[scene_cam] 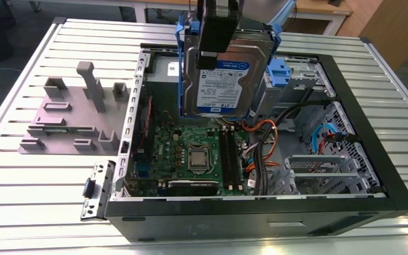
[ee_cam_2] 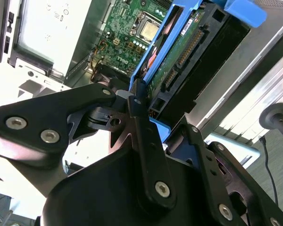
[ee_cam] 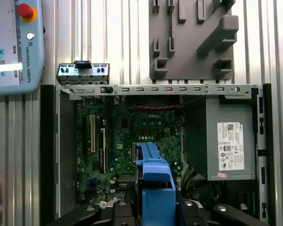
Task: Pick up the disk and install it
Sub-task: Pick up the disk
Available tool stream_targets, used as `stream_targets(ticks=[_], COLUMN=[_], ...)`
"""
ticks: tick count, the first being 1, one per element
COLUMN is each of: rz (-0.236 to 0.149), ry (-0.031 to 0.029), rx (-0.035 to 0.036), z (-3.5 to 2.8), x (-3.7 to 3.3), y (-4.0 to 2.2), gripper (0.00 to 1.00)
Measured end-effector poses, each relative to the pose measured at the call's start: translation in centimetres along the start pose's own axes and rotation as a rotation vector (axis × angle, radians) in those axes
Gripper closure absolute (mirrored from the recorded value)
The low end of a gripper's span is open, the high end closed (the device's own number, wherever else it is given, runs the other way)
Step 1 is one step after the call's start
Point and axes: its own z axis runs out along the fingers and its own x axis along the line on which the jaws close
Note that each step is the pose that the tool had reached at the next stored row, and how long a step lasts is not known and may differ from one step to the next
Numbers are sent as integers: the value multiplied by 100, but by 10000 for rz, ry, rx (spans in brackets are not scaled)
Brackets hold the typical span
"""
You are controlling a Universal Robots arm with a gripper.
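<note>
The disk [scene_cam: 225,74], a silver-grey drive with a white-and-blue label in a blue caddy, hangs upright above the open computer case [scene_cam: 261,207]. It is over the back of the green motherboard [scene_cam: 197,154]. My gripper [scene_cam: 218,26] is shut on its upper edge. In the second wrist view the black fingers [ee_cam_2: 137,101] clamp the blue caddy frame, and the disk [ee_cam_2: 188,52] shows its circuit side. The first wrist view looks down past the blue caddy [ee_cam: 155,183] at the motherboard [ee_cam: 122,136].
A second blue-handled caddy [scene_cam: 280,71] sits in the drive bay at the exterior view's right. The grey power supply [ee_cam: 228,141], orange and blue cables [scene_cam: 261,143], a grey fixture block [scene_cam: 69,111], a loose metal bracket [scene_cam: 98,188] and a teach pendant [ee_cam: 14,42] lie around.
</note>
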Motion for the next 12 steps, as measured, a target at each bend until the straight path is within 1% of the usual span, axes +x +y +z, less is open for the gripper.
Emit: stream_targets(ticks=[12], rz=[0], ry=[-1], rx=[0], z=[5], x=[15], y=[-34], gripper=[64])
